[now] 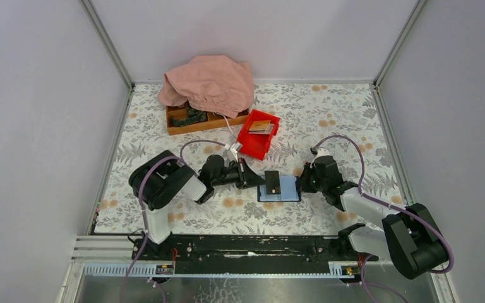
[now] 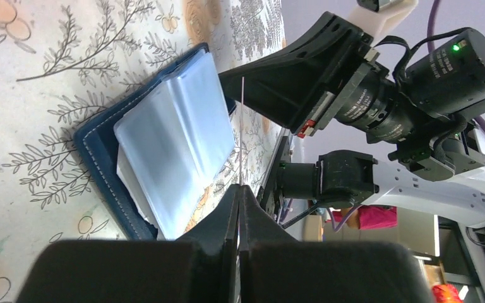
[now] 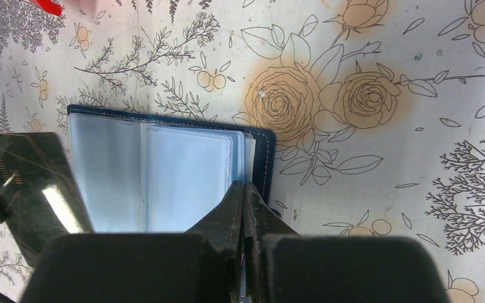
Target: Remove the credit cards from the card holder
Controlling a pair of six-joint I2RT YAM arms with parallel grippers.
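The card holder (image 1: pixel 285 193) lies open on the floral table between my two grippers, its blue-grey sleeves up; it also shows in the left wrist view (image 2: pixel 177 139) and the right wrist view (image 3: pixel 164 177). My left gripper (image 1: pixel 257 179) (image 2: pixel 240 187) is shut on a dark glossy credit card (image 1: pixel 272 182), held flat over the holder's left half. The card is edge-on in the left wrist view (image 2: pixel 240 126) and broad in the right wrist view (image 3: pixel 25 183). My right gripper (image 1: pixel 300 184) (image 3: pixel 244 184) is shut on the holder's right edge. No other cards can be told apart.
A red plastic bin (image 1: pixel 252 144) with a brownish item inside stands just behind the holder. A wooden tray (image 1: pixel 192 126) half covered by a pink cloth (image 1: pixel 209 82) sits at the back. Grey walls close in the table on three sides.
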